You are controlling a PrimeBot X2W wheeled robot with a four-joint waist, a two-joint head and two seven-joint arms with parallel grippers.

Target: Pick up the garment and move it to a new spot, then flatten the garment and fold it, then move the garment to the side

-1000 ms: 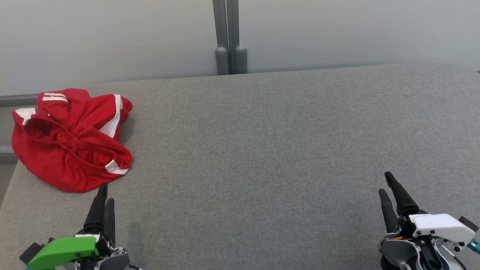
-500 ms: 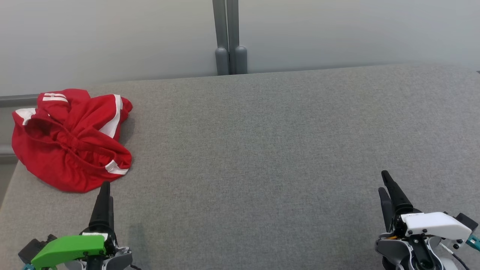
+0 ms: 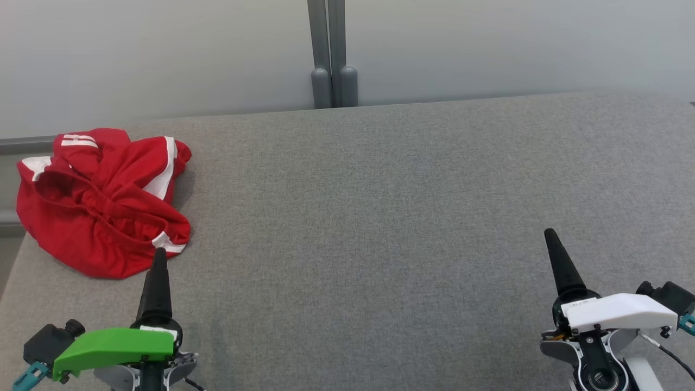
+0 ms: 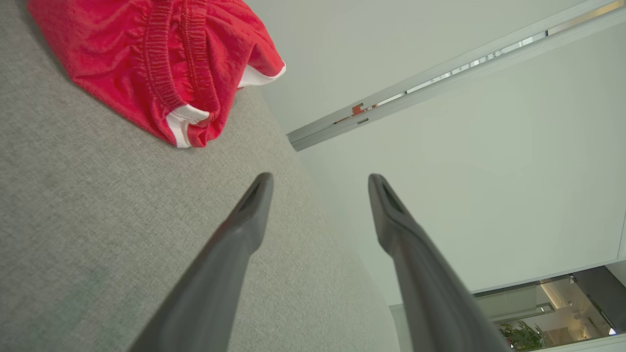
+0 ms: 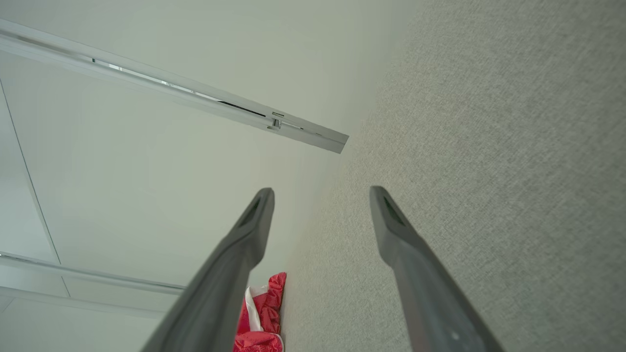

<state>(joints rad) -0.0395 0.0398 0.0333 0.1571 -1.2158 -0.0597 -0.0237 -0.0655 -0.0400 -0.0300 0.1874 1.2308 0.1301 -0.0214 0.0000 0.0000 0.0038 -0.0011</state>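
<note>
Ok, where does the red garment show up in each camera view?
Head view: red garment at the left, mid-height.
Left wrist view: red garment in the top left corner.
Right wrist view: red garment at the bottom edge, left of centre.
Shared landmark: the grey fabric table under it.

Garment [image 3: 98, 201], lying just beyond the left fingers [image 3: 156, 288], is showing bright red, with white bands and thin white stripes along its edges. Bench [image 3: 380, 217], running beneath both pairs of fingers, is showing a plain, finely woven grey. All fingers are appearing black; the left gripper [image 3: 159, 252] is wearing a green cover [image 3: 114, 347], the right gripper [image 3: 549, 234] a white one.
</note>
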